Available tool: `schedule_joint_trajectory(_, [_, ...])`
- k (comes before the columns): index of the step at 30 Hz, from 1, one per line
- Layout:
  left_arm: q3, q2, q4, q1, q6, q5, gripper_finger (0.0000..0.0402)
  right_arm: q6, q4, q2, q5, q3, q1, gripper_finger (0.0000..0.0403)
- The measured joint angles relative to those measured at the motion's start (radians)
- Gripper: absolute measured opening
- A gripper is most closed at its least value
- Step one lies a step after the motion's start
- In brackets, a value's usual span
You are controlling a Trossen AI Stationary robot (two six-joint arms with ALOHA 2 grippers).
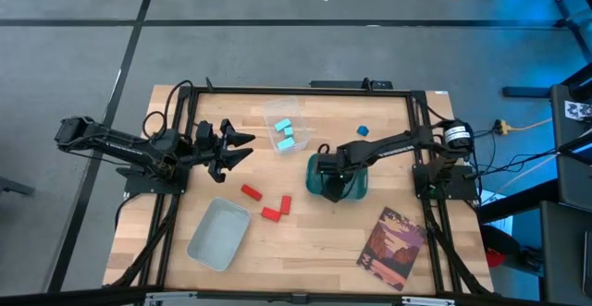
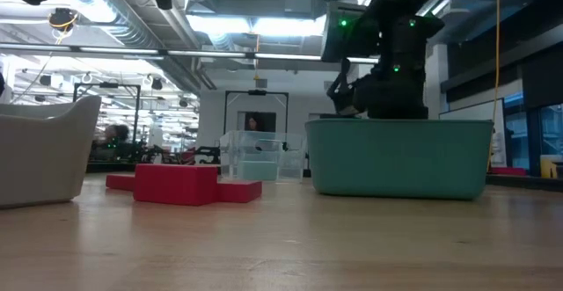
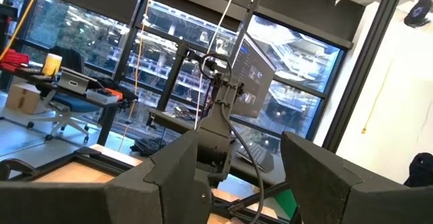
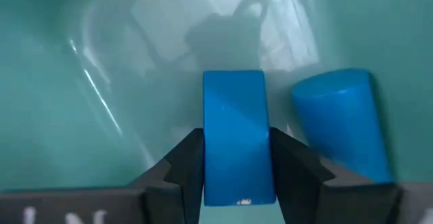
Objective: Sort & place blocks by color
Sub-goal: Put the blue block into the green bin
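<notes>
My right gripper (image 1: 329, 171) reaches down into the teal bin (image 1: 356, 188) and is shut on a darker blue block (image 4: 235, 126). A second darker blue piece, a cylinder (image 4: 340, 121), lies beside it on the bin floor, and a third (image 1: 363, 131) sits on the table beyond the bin. Three light cyan blocks (image 1: 285, 132) lie in a clear container (image 1: 273, 112). Three red blocks (image 1: 270, 204) lie on the table wood; in the low view they show as red blocks (image 2: 176, 184). My left gripper (image 1: 245, 147) hovers open left of the clear container, holding nothing. My right gripper pinches the darker blue block by its two long sides (image 4: 210, 149), one finger (image 4: 186, 166) on each side. The fingers come from above, pointing down into the teal bin, and lie along the block. Whether the block rests on the bin floor I cannot tell.
A grey tray (image 1: 219, 234) lies near the table's near left corner, close to the red blocks. A picture book (image 1: 393, 237) lies at the near right. Dark frame rails (image 1: 296, 89) run along the table's edges. Bare wood shows between the tray and the book.
</notes>
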Motion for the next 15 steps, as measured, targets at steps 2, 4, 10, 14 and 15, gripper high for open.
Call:
schedule_joint_trajectory(2, [0.0,0.0,0.0,0.0,0.0,0.0,0.0206,0.0,0.006,0.005,-0.001,0.0,-0.001,0.0136])
schedule_joint_trajectory(4, [0.0,0.0,0.0,0.0,0.0,0.0,0.0206,0.0,0.005,0.006,0.0,0.0,-0.003,0.0136])
schedule_joint_trajectory(10, [0.0,0.0,0.0,0.0,0.003,-0.002,0.0206,0.01,0.007,0.006,-0.001,0.0,-0.005,0.0136])
schedule_joint_trajectory(14, [0.0,0.0,0.0,0.0,0.003,-0.002,0.0206,0.021,0.007,0.006,-0.001,0.0,-0.005,0.0144])
schedule_joint_trajectory(15, [0.0,0.0,0.001,0.0,0.003,-0.002,0.0206,0.022,0.006,0.006,-0.001,0.0,-0.005,0.0151])
